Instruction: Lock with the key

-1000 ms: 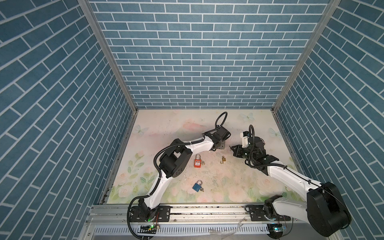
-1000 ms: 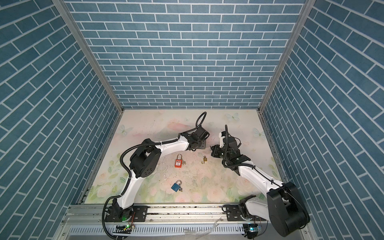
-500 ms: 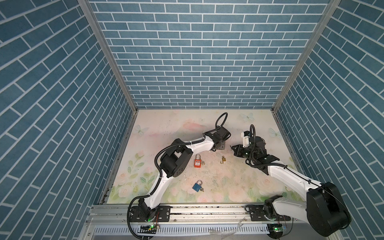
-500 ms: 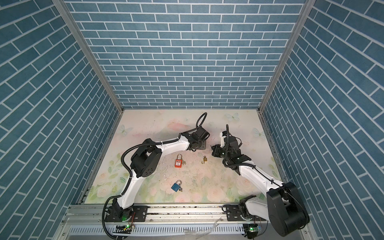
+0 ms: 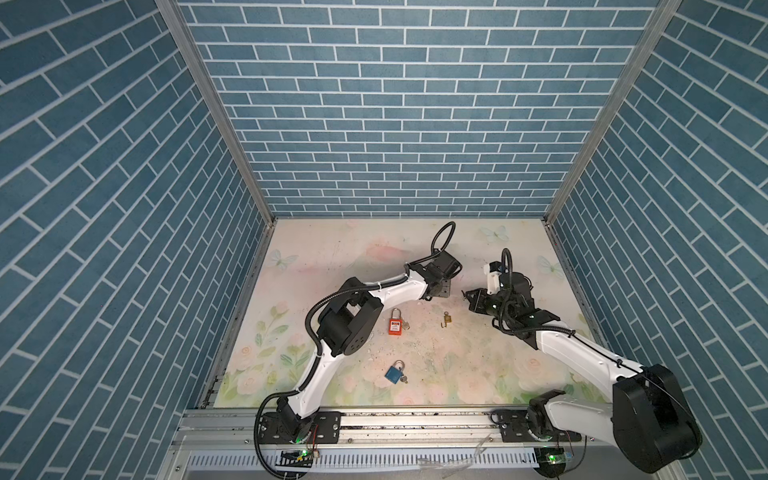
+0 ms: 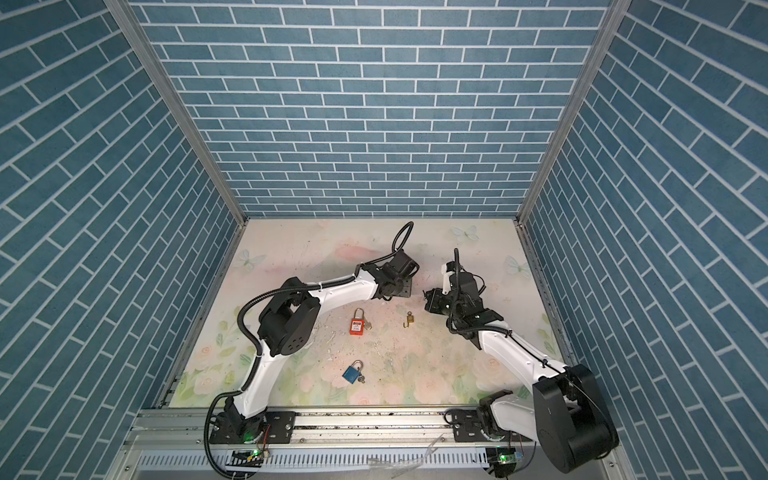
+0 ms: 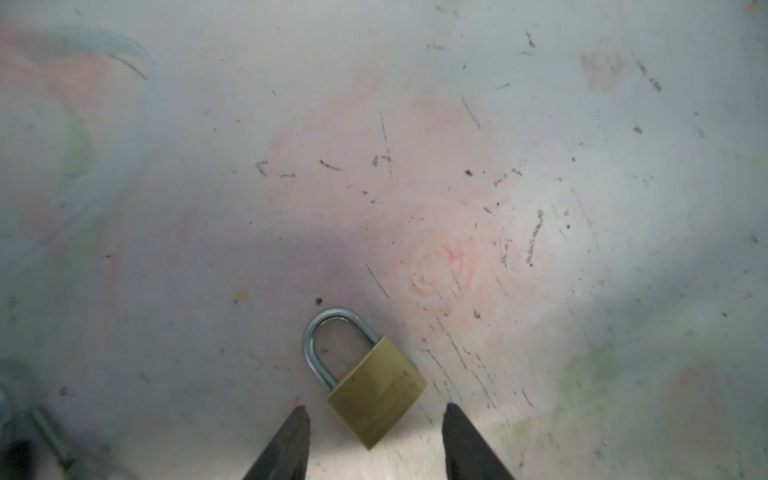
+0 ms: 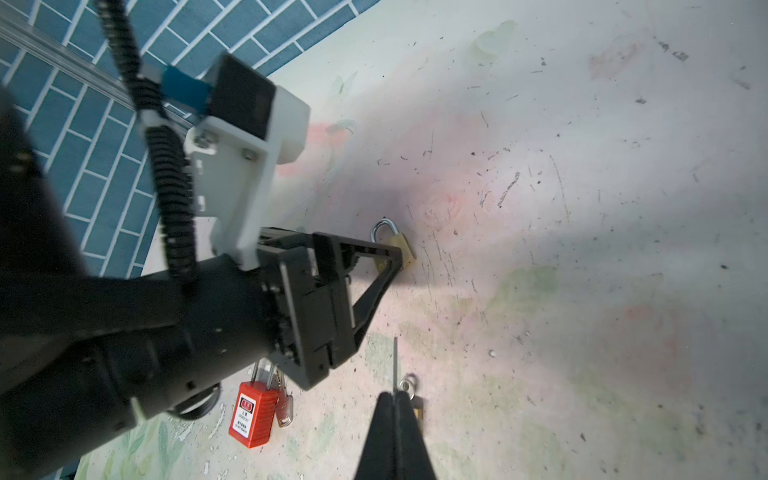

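A brass padlock (image 7: 376,395) with its steel shackle closed lies flat on the table. My left gripper (image 7: 376,409) is open, one fingertip on each side of the lock body and neither touching it. The right wrist view shows the same padlock (image 8: 399,245) beyond the left gripper's fingers (image 8: 388,259). My right gripper (image 8: 394,395) is shut on the key (image 8: 395,357), whose thin blade sticks out edge-on past the tips. In both top views the left gripper (image 5: 442,289) (image 6: 405,289) faces the right gripper (image 5: 466,295) (image 6: 425,296) across a short gap.
A small brass padlock (image 5: 447,330) (image 8: 411,395) with an open shackle lies below the right gripper. A red padlock (image 5: 395,327) (image 8: 253,415) with keys lies beside the left arm. A blue padlock (image 5: 395,372) lies nearer the front rail. Brick walls enclose the table.
The left gripper's jaws have spread wider around the brass padlock. Both arms stay almost where they were, and the right gripper stays shut.
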`<state>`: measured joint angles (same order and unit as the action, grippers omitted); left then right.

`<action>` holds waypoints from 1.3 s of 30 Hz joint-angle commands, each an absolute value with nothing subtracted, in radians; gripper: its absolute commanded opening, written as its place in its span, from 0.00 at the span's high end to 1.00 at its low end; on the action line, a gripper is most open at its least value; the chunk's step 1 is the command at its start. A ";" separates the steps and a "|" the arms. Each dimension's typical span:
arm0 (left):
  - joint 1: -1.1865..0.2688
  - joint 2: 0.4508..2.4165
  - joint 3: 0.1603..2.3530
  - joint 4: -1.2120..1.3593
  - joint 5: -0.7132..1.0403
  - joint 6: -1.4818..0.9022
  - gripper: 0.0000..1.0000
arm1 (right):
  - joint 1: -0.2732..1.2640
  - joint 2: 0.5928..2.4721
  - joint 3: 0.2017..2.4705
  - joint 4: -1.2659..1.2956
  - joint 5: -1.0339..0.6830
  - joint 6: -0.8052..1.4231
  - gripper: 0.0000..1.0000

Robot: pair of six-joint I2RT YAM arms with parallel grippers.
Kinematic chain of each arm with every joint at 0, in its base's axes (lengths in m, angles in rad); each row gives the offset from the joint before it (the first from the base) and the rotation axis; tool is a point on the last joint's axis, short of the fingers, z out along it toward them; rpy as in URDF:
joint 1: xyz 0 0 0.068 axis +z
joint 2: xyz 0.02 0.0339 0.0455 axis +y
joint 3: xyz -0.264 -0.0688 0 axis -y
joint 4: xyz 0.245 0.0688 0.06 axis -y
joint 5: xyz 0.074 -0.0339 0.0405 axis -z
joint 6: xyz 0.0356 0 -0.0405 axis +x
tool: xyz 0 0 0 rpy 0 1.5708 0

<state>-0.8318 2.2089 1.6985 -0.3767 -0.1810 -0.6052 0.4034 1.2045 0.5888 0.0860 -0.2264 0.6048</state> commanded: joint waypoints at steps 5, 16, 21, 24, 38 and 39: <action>-0.778 1.881 1.550 -0.288 -0.307 -0.543 0.38 | 0.383 1.286 0.623 0.095 -0.245 0.562 1.00; -0.661 1.343 0.971 0.013 -0.226 -0.503 0.21 | 0.380 1.589 0.809 0.131 -0.328 0.410 1.00; -0.618 1.217 0.847 -0.001 -0.217 -0.502 0.20 | 0.379 1.713 0.902 0.111 -0.331 0.358 1.00; -0.601 1.173 0.807 -0.011 -0.212 -0.500 0.20 | 0.379 1.779 0.951 0.099 -0.329 0.339 1.00; -0.578 1.128 0.769 -0.016 -0.206 -0.493 0.19 | 0.379 1.950 1.075 0.077 -0.383 0.307 1.00; -0.580 1.127 0.769 -0.016 -0.204 -0.495 0.19 | 0.379 1.953 1.074 0.076 -0.388 0.304 1.00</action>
<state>-0.5869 1.1385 0.7818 -0.0292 -0.2043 -0.5007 0.3813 1.9255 1.0550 0.1043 -0.3611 0.3569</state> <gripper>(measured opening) 0.806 0.041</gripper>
